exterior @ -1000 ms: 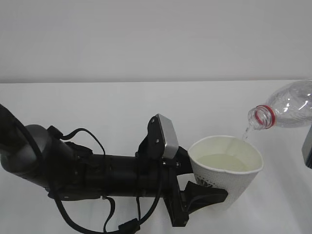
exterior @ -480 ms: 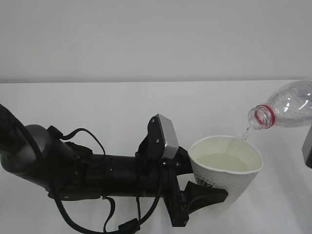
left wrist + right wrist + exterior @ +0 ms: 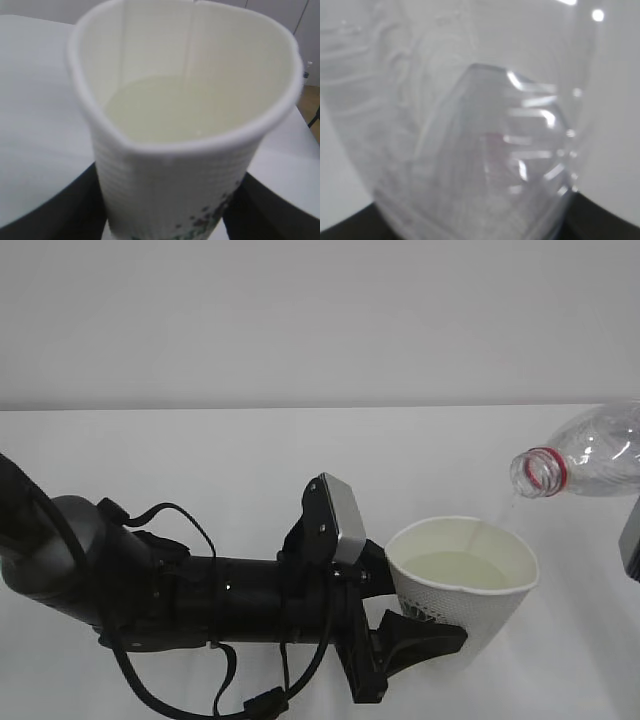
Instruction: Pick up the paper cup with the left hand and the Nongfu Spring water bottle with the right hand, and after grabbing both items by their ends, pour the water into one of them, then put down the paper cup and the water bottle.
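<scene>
Above the white counter (image 3: 200,460), the left hand (image 3: 405,640) has its jaws clamped round the lower part of the upright paper cup (image 3: 462,585), while the right hand (image 3: 630,540), jaws grasping the bottle's base, holds the Nongfu Spring water bottle (image 3: 585,462) tipped with its neck just above the far rim, so the water (image 3: 460,570) collects inside.

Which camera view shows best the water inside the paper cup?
The left wrist view: it looks straight into the paper cup, showing the water surface. The exterior view shows it smaller and at a slant. The right wrist view shows only the blurred bottle.
</scene>
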Robot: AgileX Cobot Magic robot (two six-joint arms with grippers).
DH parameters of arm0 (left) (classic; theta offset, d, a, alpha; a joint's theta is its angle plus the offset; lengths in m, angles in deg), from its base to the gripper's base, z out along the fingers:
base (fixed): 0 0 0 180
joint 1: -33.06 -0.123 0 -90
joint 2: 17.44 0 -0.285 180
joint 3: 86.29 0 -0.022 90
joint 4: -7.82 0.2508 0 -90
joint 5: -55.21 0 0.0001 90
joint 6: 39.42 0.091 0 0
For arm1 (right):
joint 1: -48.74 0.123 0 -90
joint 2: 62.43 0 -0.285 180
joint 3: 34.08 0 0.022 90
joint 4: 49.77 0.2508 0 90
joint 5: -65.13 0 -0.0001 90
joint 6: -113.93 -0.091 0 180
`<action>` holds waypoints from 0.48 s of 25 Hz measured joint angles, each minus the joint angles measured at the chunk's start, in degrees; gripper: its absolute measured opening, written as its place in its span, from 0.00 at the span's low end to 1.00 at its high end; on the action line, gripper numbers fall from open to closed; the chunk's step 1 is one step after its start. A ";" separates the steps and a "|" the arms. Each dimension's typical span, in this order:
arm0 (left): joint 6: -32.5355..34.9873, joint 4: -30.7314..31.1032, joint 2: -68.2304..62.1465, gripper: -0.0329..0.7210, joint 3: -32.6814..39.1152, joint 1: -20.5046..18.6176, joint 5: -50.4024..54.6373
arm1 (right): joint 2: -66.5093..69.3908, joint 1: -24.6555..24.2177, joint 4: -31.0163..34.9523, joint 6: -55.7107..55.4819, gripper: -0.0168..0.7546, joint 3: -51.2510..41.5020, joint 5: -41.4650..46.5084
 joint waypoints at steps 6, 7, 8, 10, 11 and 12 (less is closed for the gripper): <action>0.00 -0.13 0.00 0.68 0.00 0.00 0.00 | 0.00 0.00 0.00 -4.93 0.52 0.00 0.00; 0.00 -0.36 0.00 0.68 0.00 0.00 0.00 | 0.00 0.00 0.00 -6.23 0.52 0.00 0.00; 0.00 -0.74 0.00 0.68 0.00 0.00 0.00 | 0.00 0.00 0.00 -7.67 0.52 0.00 0.00; 0.00 -1.42 0.00 0.68 0.00 0.00 0.00 | 0.00 0.00 0.09 -11.31 0.52 0.00 -0.15; 0.00 -1.59 0.00 0.68 0.00 0.00 0.00 | 0.00 0.00 0.09 -13.75 0.52 0.00 -0.51; 0.00 -1.70 0.00 0.68 0.00 0.00 0.00 | 0.00 0.00 0.09 -16.15 0.52 0.00 -1.17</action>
